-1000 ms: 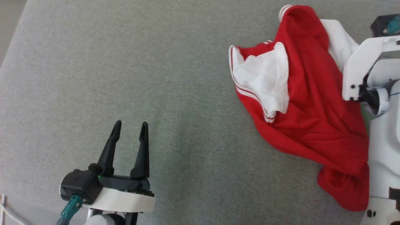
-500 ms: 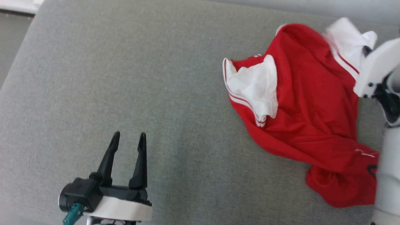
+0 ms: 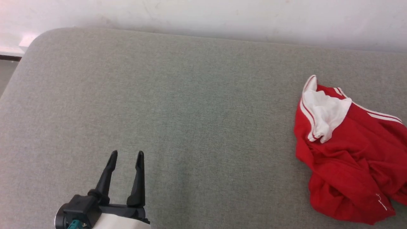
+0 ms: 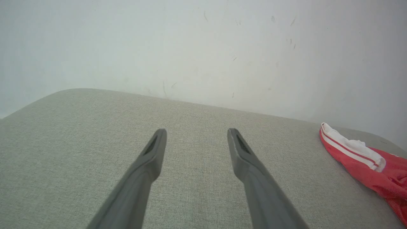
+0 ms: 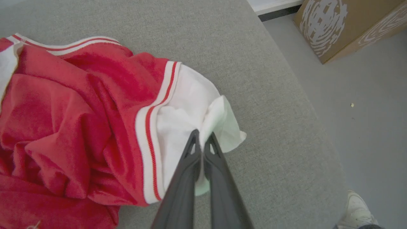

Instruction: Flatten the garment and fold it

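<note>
Two grippers are logged, left to right. The left gripper (image 3: 127, 154) is seen at the lower left of the head view; its jaws are spread wide with nothing between them, over the bare grey cushion (image 3: 190, 111); a pale wall (image 3: 222, 16) is noted behind the cushion's far edge. The garment (image 3: 346, 159) is found crumpled in a heap at the cushion's right end, well apart from the left gripper; its red body is bunched in folds; a white sleeve (image 3: 324, 114) with red-and-white striped trim is laid over the heap's far left part. In the right wrist view the right gripper (image 5: 202, 135) is seen with jaws pressed together; a fold of the other sleeve (image 5: 187, 108) is pinched between them, near the cushion's right edge; whether the cloth is lifted cannot be told. Beyond that edge a grey floor (image 5: 365, 111) is recorded; a cardboard box (image 5: 343, 25) with white print is noted at upper right; a white shoe (image 5: 357, 208) is seen at the lower right corner.
</note>
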{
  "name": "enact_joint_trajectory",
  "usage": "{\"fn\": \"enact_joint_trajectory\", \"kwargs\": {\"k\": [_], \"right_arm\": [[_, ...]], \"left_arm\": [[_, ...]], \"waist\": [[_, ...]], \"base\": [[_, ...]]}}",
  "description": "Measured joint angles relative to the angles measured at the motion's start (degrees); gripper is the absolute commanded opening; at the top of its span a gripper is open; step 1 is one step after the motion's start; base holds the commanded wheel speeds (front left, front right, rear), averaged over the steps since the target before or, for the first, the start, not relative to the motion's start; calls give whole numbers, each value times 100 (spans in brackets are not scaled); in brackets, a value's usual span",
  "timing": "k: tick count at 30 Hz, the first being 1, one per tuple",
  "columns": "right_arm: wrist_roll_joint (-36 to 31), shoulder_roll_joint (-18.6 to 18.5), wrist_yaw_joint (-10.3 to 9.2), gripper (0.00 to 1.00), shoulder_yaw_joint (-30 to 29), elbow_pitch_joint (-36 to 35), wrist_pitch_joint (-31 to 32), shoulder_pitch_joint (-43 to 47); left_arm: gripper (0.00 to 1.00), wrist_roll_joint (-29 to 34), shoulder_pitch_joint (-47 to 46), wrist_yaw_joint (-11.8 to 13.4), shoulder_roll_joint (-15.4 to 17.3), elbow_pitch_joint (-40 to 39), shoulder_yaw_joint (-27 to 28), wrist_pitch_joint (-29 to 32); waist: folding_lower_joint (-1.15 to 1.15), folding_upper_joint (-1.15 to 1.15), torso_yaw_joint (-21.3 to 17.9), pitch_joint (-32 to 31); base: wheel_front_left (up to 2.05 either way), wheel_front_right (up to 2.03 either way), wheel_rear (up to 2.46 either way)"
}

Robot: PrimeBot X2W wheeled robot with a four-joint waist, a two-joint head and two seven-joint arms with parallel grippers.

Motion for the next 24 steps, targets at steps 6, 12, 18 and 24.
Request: {"fn": "enact_joint_trajectory", "kwargs": {"k": [6, 12, 18, 24], "right_arm": [[192, 20, 0, 100, 280, 813, -834, -14], [194, 27, 0, 100, 1010, 333, -1169, -278], [417, 22, 1, 100, 1747, -181, -942, -721], [193, 24, 0, 100, 2337, 409, -655, -1289]], "left_arm": [[100, -7, 13, 44, 76, -122, 22, 101], [100, -7, 14, 62, 96, -174, 9, 148], [100, -16, 15, 94, 91, -204, -30, 142], [100, -23, -31, 91, 97, -189, -81, 133]], "waist": [[1, 0, -111, -55], [1, 0, -148, -126], [1, 0, -129, -60], [2, 0, -64, 128]], "base": [[0, 0, 0], [0, 0, 0], [0, 0, 0], [0, 0, 0]]}}
